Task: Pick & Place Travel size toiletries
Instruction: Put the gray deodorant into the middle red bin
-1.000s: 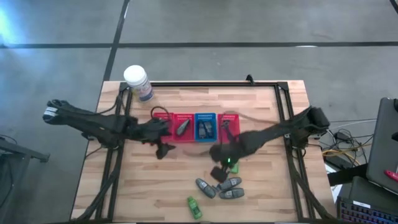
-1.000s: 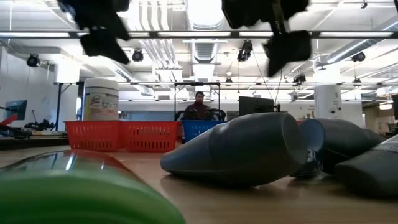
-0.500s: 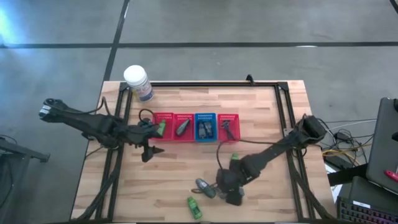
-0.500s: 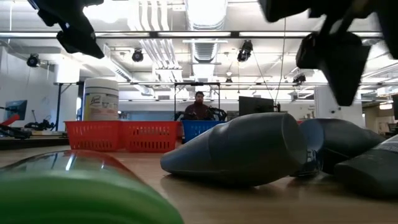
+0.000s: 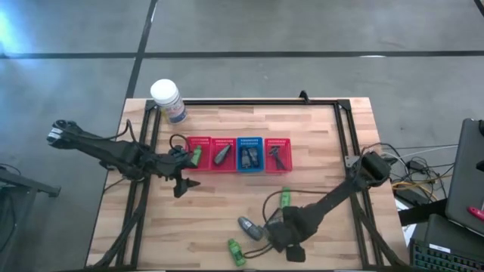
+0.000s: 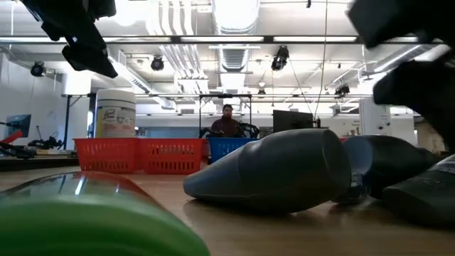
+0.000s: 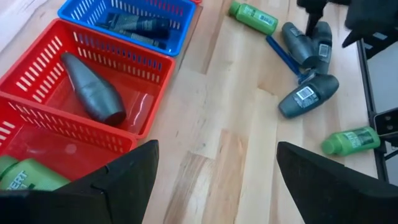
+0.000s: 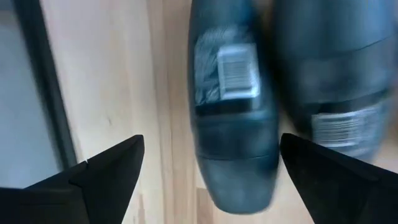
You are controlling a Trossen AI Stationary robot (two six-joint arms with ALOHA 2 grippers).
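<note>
— Right tool [image 5: 290, 243] dropped on you fast: a second ago it hung by the baskets, and it had swung down to the front of the counter [image 5: 318, 125]. Fingers stood apart, straddling one grey tube [image 8: 233, 124], not yet closed on it.

— So that tube was your next pick?

— It looked that way. You had it lined up lengthwise between the fingers, which suggested that only the descent and the squeeze were left.

— Anything crowding you?

— Yes. A second grey tube [image 8: 329, 93] lay right beside it, close enough that one finger had little room and could nudge it. A third tube [image 5: 249, 227] sat just beside the pile, with a blue stick-like item [image 7: 283, 55] among them.

— And the rest?

— Two green bottles were loose, one [image 5: 285, 198] behind the pile, one [image 5: 236, 251] near the front edge. The red basket [image 5: 199, 140] already held a green bottle [image 5: 196, 155], and its neighbour a grey tube [image 5: 222, 155]. The blue basket [image 5: 250, 140] held dark tubes.

— Left side?

— Left tool [image 5: 184, 183] had pulled back from the baskets and waited, fingers spread and empty. The white-lidded jar [image 5: 166, 98] stood well clear at the back corner.
</note>
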